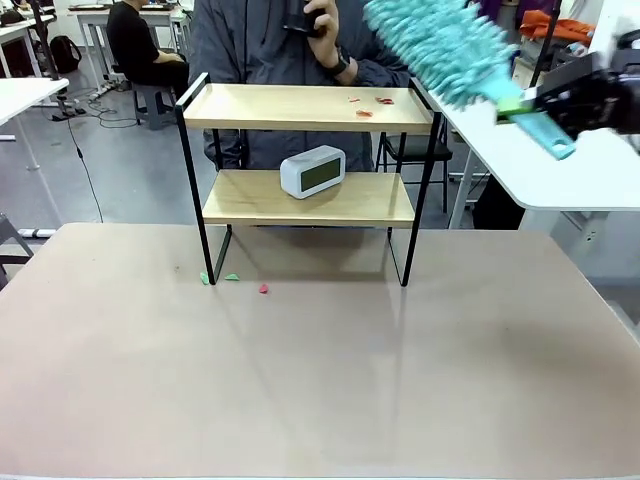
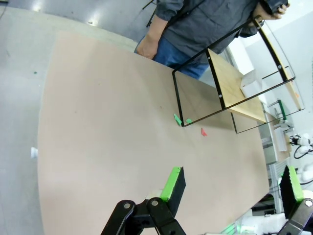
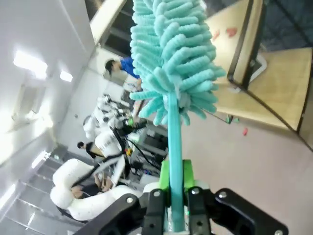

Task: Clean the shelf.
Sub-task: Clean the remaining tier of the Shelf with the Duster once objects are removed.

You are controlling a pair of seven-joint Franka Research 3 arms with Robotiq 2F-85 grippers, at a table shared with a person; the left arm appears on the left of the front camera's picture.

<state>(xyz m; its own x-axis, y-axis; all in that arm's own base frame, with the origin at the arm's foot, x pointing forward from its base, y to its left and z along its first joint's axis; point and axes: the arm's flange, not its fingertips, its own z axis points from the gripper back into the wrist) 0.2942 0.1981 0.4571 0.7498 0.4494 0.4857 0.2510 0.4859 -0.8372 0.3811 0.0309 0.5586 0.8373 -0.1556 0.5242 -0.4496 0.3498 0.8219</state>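
Observation:
The shelf [image 1: 306,108] stands at the far middle of the table, its top board carrying a few red scraps [image 1: 366,104]. A white clock [image 1: 312,171] rests on the lower board. Up at the right, my right gripper [image 1: 522,106] is shut on the handle of a teal fluffy duster [image 1: 438,42], whose head hangs in the air above the shelf's right end. In the right wrist view the duster [image 3: 171,58] rises from the gripper [image 3: 175,198], with the shelf [image 3: 274,81] beyond. My left gripper [image 2: 234,188] stands open above the table, and the shelf [image 2: 230,85] lies farther off.
Green and red scraps [image 1: 232,277] lie on the brown table [image 1: 320,380] by the shelf's left front leg. A person [image 1: 260,45] stands right behind the shelf, one hand raised. A white table [image 1: 560,170] sits at the right.

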